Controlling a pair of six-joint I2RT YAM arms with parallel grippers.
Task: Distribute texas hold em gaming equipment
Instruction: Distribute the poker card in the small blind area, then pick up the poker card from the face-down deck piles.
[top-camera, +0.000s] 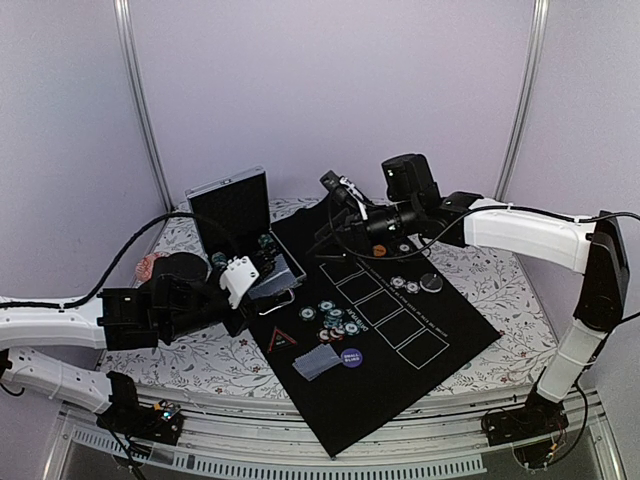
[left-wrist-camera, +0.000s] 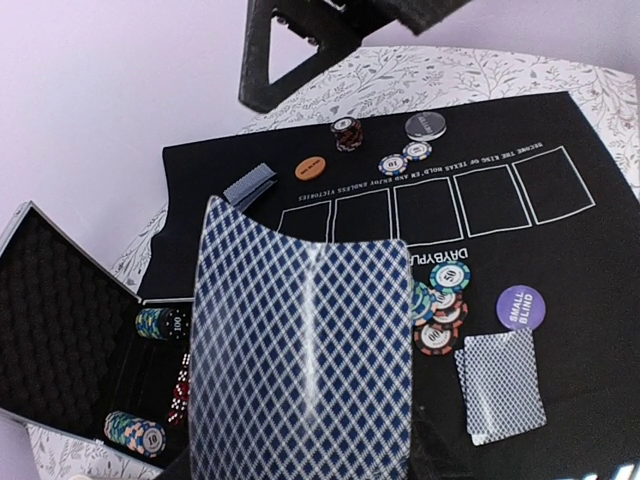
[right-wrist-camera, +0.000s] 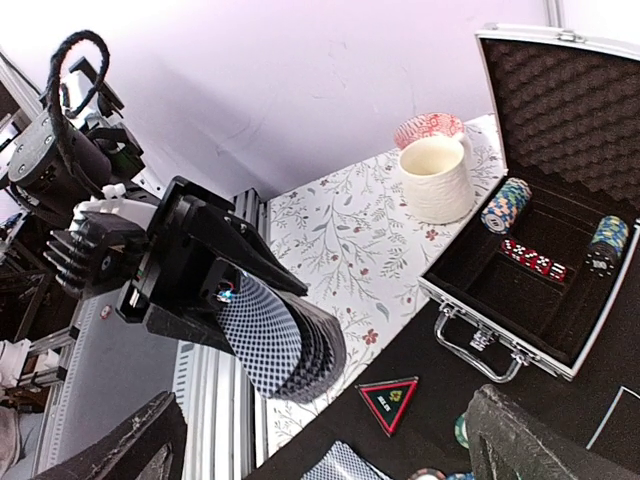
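Playing cards (left-wrist-camera: 300, 350) (blue-backed) sit clamped in the left tool (right-wrist-camera: 225, 300).

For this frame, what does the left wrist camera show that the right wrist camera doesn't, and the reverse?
Only the left wrist view shows the purple button and the orange button. Only the right wrist view shows a cream mug, a red-edged triangle and the left gripper from outside, jaws shut on the deck. Both show that deck and the open silver case with chip stacks and red dice.
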